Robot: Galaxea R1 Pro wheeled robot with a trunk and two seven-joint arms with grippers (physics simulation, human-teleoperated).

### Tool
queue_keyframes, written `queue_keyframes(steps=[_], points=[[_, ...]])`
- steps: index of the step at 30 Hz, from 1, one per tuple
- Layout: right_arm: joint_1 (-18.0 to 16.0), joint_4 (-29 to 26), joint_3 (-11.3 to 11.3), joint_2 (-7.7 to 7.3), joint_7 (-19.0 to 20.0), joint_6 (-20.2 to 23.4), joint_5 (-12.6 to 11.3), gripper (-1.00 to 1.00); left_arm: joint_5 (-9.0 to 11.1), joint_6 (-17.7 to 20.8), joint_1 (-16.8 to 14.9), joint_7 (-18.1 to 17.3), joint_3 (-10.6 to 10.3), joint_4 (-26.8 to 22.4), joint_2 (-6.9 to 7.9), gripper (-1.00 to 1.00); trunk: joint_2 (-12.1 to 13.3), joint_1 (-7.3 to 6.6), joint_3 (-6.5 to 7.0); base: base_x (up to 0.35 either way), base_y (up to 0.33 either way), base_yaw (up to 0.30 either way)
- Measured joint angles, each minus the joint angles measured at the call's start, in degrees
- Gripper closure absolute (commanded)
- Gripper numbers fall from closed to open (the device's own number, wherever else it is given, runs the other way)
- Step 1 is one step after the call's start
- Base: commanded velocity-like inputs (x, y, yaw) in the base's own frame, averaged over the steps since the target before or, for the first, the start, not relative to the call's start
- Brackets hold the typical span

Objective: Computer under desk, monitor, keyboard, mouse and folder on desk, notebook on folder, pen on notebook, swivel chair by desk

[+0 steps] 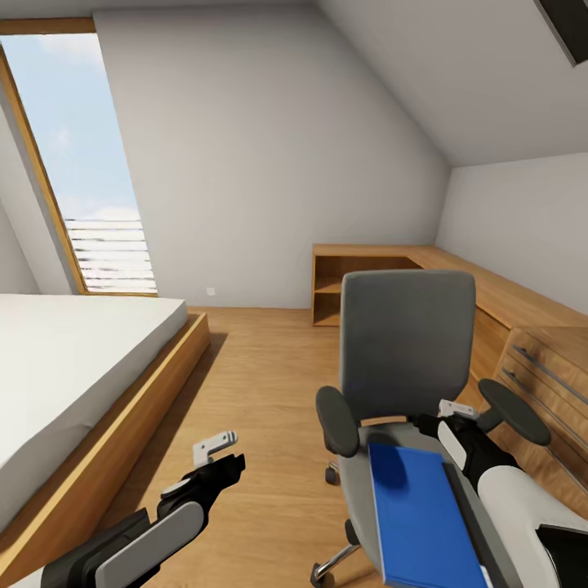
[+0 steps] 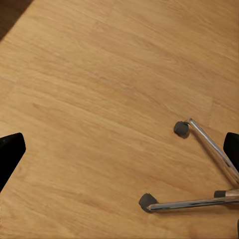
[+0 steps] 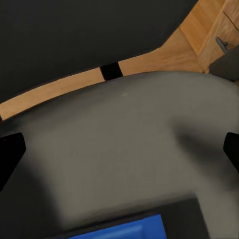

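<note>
The swivel chair (image 1: 407, 351) stands at the centre right with its grey back facing me. On its seat (image 3: 124, 144) lies the blue folder (image 1: 420, 514), which also shows as a blue edge (image 3: 124, 231) in the right wrist view. A dark grey strip (image 1: 467, 518) runs along the folder's right side; I cannot tell what it is. My right gripper (image 1: 456, 408) hangs open just above the seat's rear part, beyond the folder. My left gripper (image 1: 216, 447) is open over the floor, left of the chair's chrome base (image 2: 209, 144). Computer, monitor, keyboard, mouse, notebook and pen are out of view.
A white bed on a wooden frame (image 1: 122, 408) fills the left side. A light wooden desk with shelves and drawers runs along the right wall, close behind the chair. Wooden floor (image 1: 261, 384) lies open between bed and chair. A tall window (image 1: 82, 163) is at the far left.
</note>
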Motion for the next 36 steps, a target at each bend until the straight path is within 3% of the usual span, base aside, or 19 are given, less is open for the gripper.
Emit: queue_keyframes(steps=[31,36], points=[[0.0,0.0,0.3,0.15,0.0,1.4,0.0,-1.00,0.1,0.0,0.0,0.3,0.0,-0.1,-0.03,-1.00,-12.4,6.81,-5.56,0.001,0.000,0.000],[0.0,0.0,0.3,0.16,-0.1,1.4,0.0,-1.00,0.1,0.0,0.0,0.3,0.0,-0.1,-0.03,-1.00,-12.4,6.82,-5.57,0.000,0.000,0.000]])
